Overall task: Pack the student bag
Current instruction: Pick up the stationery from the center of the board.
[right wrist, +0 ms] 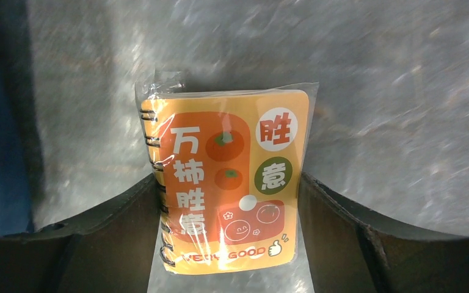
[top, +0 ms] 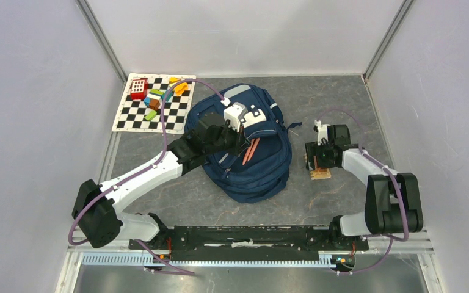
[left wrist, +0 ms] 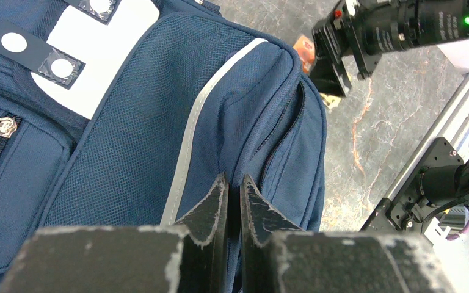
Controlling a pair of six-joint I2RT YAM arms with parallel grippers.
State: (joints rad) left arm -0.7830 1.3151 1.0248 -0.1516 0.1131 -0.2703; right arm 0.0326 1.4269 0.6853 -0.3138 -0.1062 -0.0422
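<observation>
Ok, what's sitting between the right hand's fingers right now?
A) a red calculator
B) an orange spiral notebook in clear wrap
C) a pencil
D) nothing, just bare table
B: the right wrist view shows the orange spiral notebook, in its clear wrap, gripped by the right hand, one finger at each side edge.

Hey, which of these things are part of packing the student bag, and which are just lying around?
For the job: student bag, pinched by the left tool; wrapped orange notebook, gripped by the right tool; orange pencil-like sticks on the bag.
Lying about: checkered mat; coloured toy blocks on it.
</observation>
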